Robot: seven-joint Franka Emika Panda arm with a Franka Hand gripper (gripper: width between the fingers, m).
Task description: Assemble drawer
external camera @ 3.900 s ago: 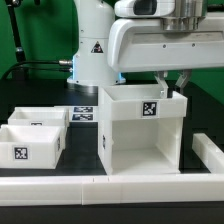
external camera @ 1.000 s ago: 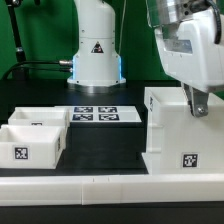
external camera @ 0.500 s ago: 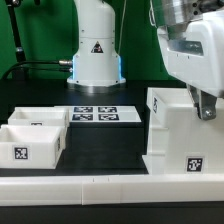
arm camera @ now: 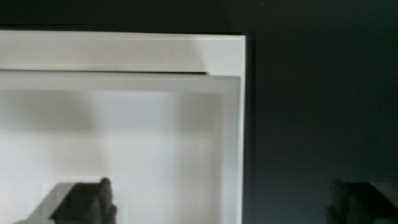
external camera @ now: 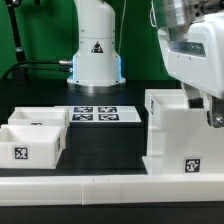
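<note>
On the exterior view's right stands the white drawer case (external camera: pixel 172 130), a tag (external camera: pixel 190 160) on its front face. Over its right edge hangs the gripper (external camera: pixel 211 108), partly hiding that corner. Its jaws are spread wide, and in the wrist view the case's wall edge lies between the fingers (arm camera: pixel 82 200). Two small open boxes (external camera: pixel 32 138) sit close together at the left. The marker board (external camera: pixel 96 115) lies farther back, and a white rail (external camera: pixel 90 186) runs along the front.

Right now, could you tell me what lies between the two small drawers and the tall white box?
In the exterior view, only the marker board toward the back and bare black table nearer the front.
</note>
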